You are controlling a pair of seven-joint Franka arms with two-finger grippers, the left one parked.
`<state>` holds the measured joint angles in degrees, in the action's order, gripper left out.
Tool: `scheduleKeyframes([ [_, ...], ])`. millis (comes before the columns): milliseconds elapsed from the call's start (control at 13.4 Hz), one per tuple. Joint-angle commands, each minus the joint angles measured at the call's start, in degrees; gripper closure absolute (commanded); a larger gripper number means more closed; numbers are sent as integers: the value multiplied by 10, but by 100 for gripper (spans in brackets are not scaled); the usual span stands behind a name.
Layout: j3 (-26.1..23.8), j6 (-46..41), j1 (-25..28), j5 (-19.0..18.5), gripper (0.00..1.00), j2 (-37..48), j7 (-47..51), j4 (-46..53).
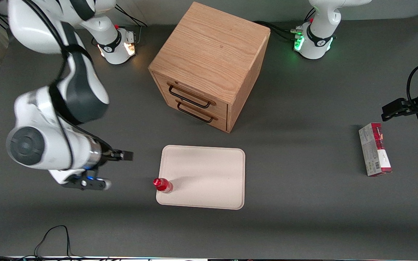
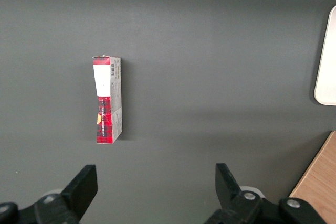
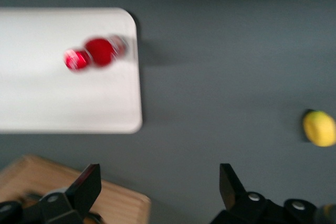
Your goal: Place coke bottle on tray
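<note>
The coke bottle (image 1: 163, 185), small and red with a red cap, stands upright on the pale cream-pink tray (image 1: 209, 174). It is at the tray's corner nearest the front camera, toward the working arm's end. The right wrist view shows the bottle (image 3: 97, 52) on the tray (image 3: 52, 103) close to the rim. My right gripper (image 1: 123, 156) hangs above the bare table beside the tray, toward the working arm's end, apart from the bottle. Its fingers are open wide and empty in the right wrist view (image 3: 157, 184).
A wooden drawer cabinet (image 1: 209, 65) stands farther from the front camera than the tray, and also shows in the right wrist view (image 3: 79, 198). A red-and-grey carton box (image 1: 375, 149) lies toward the parked arm's end. A yellow lemon-like fruit (image 3: 319, 128) lies on the table.
</note>
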<state>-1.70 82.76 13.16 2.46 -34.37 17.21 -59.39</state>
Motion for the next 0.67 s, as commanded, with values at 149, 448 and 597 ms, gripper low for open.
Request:
scheduleKeyframes([
  [149,47,66,-7,3,0,281,-116,-346],
  [448,57,61,-36,1,0,365,-203,-391],
  [597,57,59,-42,2,0,368,-201,-373],
])
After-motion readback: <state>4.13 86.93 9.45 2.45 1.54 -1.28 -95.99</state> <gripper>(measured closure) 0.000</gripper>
